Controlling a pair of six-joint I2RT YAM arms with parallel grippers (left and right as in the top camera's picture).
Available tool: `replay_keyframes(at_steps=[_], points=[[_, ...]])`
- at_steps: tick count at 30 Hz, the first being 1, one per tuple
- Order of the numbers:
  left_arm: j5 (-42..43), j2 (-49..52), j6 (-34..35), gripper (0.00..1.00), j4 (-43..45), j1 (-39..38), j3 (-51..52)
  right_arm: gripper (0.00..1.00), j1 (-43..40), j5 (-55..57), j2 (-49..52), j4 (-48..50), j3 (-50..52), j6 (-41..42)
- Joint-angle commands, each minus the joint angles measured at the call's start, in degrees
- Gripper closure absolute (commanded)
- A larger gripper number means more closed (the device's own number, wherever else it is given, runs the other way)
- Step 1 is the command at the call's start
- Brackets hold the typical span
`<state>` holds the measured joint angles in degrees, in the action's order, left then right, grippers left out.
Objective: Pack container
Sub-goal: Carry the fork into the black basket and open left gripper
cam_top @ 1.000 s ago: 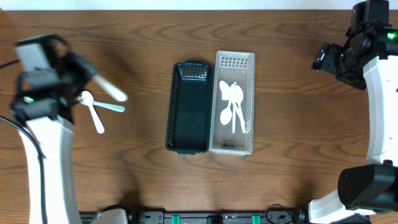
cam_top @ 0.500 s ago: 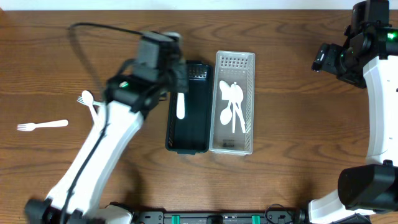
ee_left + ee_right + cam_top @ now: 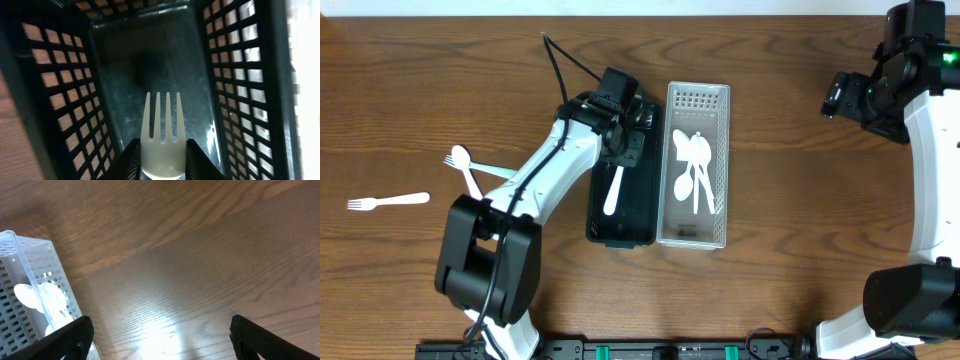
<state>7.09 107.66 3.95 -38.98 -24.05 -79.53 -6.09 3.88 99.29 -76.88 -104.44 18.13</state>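
Above table [image 3: 800, 250], left tool [image 3: 161, 157] pinches fork [image 3: 161, 125] over basket [image 3: 75, 100].

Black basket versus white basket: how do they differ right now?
The black basket is dark; the white basket is pale. The white basket holds several spoons; the black basket shows just one fork, held inside it by the left gripper. Both are slotted, similar-sized, side by side.

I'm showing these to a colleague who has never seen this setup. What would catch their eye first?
The left end effector gripping a white fork, tines pointing into the black basket at the middle of the table. Next, the white basket right beside it, holding white spoons, and a loose fork lying far left on the table.
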Motion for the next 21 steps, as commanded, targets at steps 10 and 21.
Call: replay_keyframes(at_steps=[10,21], points=[[-0.7,0.2,-4.0,0.34,-1.7,0.1,-0.5,0.10,-0.3,0.6,0.4,-0.1,0.1,-1.0],[-23.0,-17.4,-5.6,0.28,-8.1,3.3,-12.4,0.10,-0.3,0.6,0.4,0.0,0.1,-1.0]])
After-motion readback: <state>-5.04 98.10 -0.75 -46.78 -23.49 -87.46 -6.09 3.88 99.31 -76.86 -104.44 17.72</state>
